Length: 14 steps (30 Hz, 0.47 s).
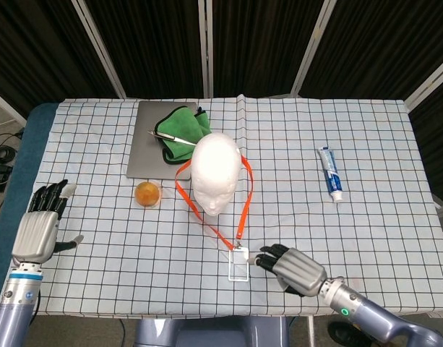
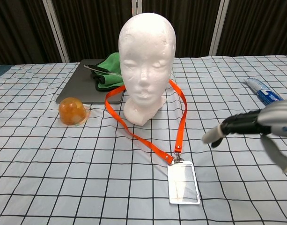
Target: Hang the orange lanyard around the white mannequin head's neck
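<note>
The white mannequin head stands upright mid-table. The orange lanyard loops around its neck, both straps running forward to a clear badge holder lying flat on the cloth. My right hand hovers just right of the badge, fingers apart, holding nothing. My left hand is at the table's left edge, open and empty; it shows only in the head view.
A grey laptop with a green cloth and a pen on it lies behind the head. An orange dome sits to the left, a toothpaste tube to the right.
</note>
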Motion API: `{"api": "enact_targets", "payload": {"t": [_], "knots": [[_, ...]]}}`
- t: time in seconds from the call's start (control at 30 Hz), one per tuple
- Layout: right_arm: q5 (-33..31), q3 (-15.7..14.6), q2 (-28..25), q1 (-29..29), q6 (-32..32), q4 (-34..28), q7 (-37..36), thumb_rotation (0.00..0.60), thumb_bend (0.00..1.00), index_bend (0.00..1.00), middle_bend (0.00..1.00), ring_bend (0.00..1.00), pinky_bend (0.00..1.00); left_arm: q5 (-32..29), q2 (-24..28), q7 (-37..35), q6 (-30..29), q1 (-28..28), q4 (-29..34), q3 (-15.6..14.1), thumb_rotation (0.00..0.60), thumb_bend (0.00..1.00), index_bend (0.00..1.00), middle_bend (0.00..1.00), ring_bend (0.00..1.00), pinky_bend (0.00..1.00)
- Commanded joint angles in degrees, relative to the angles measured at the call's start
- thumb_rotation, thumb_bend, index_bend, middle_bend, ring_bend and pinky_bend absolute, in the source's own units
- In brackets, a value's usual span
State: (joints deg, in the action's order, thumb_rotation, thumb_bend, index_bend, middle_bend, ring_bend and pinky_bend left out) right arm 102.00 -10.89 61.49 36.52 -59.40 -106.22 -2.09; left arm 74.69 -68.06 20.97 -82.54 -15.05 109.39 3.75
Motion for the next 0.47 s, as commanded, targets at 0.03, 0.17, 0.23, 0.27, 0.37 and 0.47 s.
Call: {"api": "enact_targets", "payload": {"t": [0.03, 0.17, 0.23, 0.27, 0.37, 0.47], "knots": [[5.75, -1.01, -3.66, -7.47, -14.27, 7.79, -0.05, 0.600, 1.00, 0.17, 0.20, 0.13, 0.21, 1.94, 0.35, -1.35, -0.89, 1.00, -0.39, -0.97, 0.600, 0.10, 0.00, 0.00, 0.00, 0.00], [5.06, 0.38, -3.59, -12.90, -24.34, 13.03, 0.57, 0.600, 0.88, 0.16, 0.18, 0.12, 0.17, 4.10, 0.83, -3.20, -2.13, 2.41, -1.03, -2.21, 0.600, 0.10, 0.00, 0.00, 0.00, 0.00], [3.17, 1.50, -2.51, -16.48, -29.94, 15.59, 0.06, 0.600, 0.69, 0.14, 0.13, 0.09, 0.12, 5.39, 1.12, -4.26, -2.93, 3.43, -1.39, -3.16, 0.600, 0.10, 0.00, 0.00, 0.00, 0.00], [1.78, 2.12, -1.59, -18.44, -32.49, 16.75, -0.08, 0.600, 0.53, 0.11, 0.09, 0.06, 0.07, 6.21, 1.26, -4.84, -3.37, 4.00, -1.65, -3.74, 0.600, 0.10, 0.00, 0.00, 0.00, 0.00], [-1.11, 3.27, 0.26, -21.87, -35.89, 18.01, -0.04, 0.600, 0.11, 0.02, 0.01, 0.00, 0.00, 8.00, 1.32, -5.99, -4.13, 5.08, -2.52, -4.80, 0.600, 0.10, 0.00, 0.00, 0.00, 0.00], [-4.77, 3.64, 0.93, -24.89, -36.68, 15.98, 0.49, 0.600, 0.00, 0.00, 0.00, 0.00, 0.00, 9.78, 1.14, -7.07, -4.98, 6.21, -3.63, -5.80, 0.600, 0.10, 0.00, 0.00, 0.00, 0.00]]}}
